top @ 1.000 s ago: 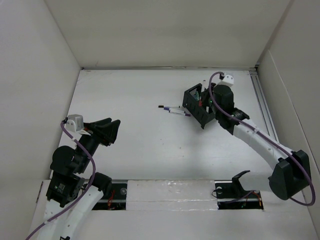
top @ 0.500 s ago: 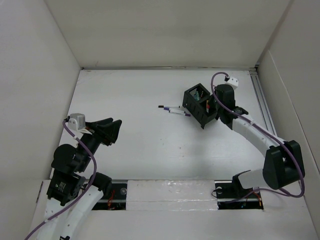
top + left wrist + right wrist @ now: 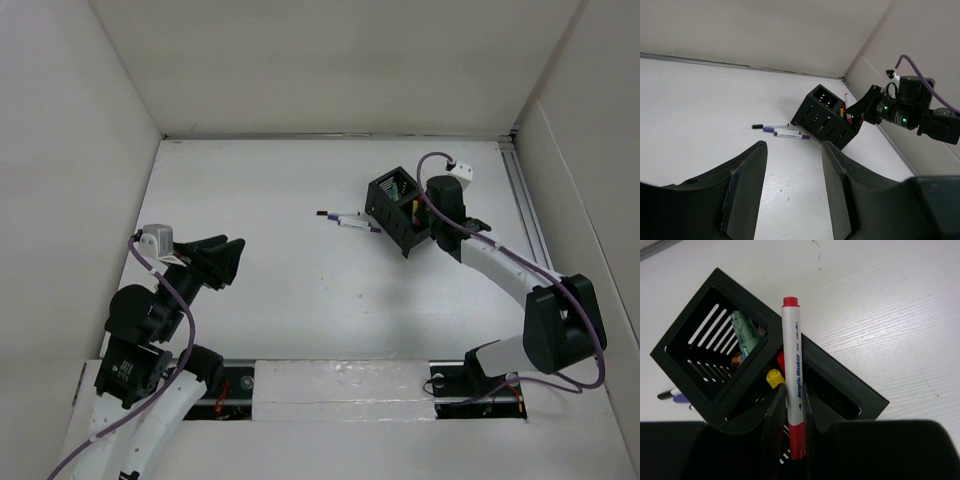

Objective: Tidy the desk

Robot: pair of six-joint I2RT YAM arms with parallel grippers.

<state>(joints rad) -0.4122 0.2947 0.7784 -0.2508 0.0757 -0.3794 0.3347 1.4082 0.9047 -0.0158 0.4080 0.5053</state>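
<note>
Table (image 3: 300, 300): white, matte, walled on three sides, spread beneath both arms. Toward its far right, black mesh organizer (image 3: 398, 212), turned diagonal to the walls. Inside, a green pen in the square compartment, yellow and red caps in the long one. Just left of it, loose markers (image 3: 348, 219) flat on the table, long axes roughly left to right.

Right tool (image 3: 790, 407): closed narrowly on red marker (image 3: 791, 355), gripped near its lower end. Long axis upright, crosswise to the fingers, lower tip over the long compartment. Organizer directly ahead of and below that tip, so judged mid-insertion. Probably needs only lowering along the marker's own axis, kept to one side of the divider to avoid catching on it.

Left tool (image 3: 792, 150): spread wide, holding nothing, hanging over the near-left of the table, well apart from organizer and loose markers alike. Right arm far nearer to both.

Against a second ago: right wrist drawn back slightly toward the right wall, still at the organizer. Elbow pulled in closer, organizer's openings now less covered from above. Left arm barely shifted; loose markers unmoved.
</note>
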